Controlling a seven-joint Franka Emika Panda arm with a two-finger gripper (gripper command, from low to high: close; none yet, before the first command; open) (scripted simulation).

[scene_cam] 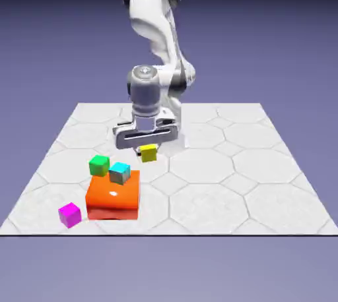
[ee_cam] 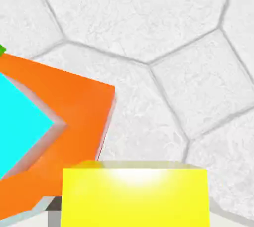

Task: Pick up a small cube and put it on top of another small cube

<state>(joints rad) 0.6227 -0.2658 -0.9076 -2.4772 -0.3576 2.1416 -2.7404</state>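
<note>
Exterior view shows your claw (scene_cam: 148, 148) clamped on the small plain yellow cube (scene_cam: 149, 153), lifted above the pale hexagon-tiled surface (scene_cam: 264, 182). The small cyan cube (scene_cam: 119, 173) atop the big orange block (scene_cam: 113, 194) lies toward that view's lower left.

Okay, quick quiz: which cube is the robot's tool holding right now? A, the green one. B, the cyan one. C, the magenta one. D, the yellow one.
D: the yellow cube hangs just under the tool, off the table, and it fills the space between the tips at the bottom of the hand view, while the other small cubes sit apart on or beside the orange block.
</note>
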